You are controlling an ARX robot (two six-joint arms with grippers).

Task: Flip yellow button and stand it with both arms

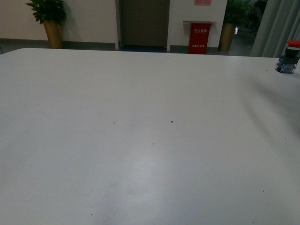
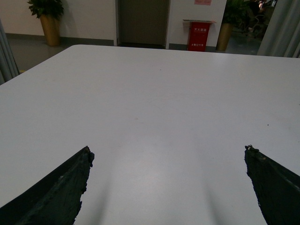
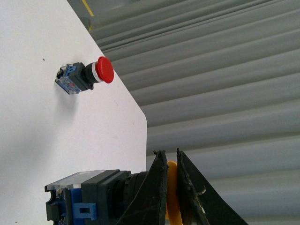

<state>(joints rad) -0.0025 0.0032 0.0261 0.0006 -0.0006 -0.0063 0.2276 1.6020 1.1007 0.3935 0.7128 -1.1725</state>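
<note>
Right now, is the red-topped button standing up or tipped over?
Standing up. In the front view the red-topped button rests on its blue block on the table, red cap on top.

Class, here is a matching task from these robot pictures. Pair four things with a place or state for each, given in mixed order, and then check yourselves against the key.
Things:
1. yellow button
2. red-topped button
3. left gripper
4. red cabinet

Places or states:
A. standing upright near the right edge of the table
B. against the far wall
C. jaws wide apart, nothing between them
D. cap pinched between the jaws of the right gripper

Pairs: 1-D, 2-A, 3-C, 4-B
</note>
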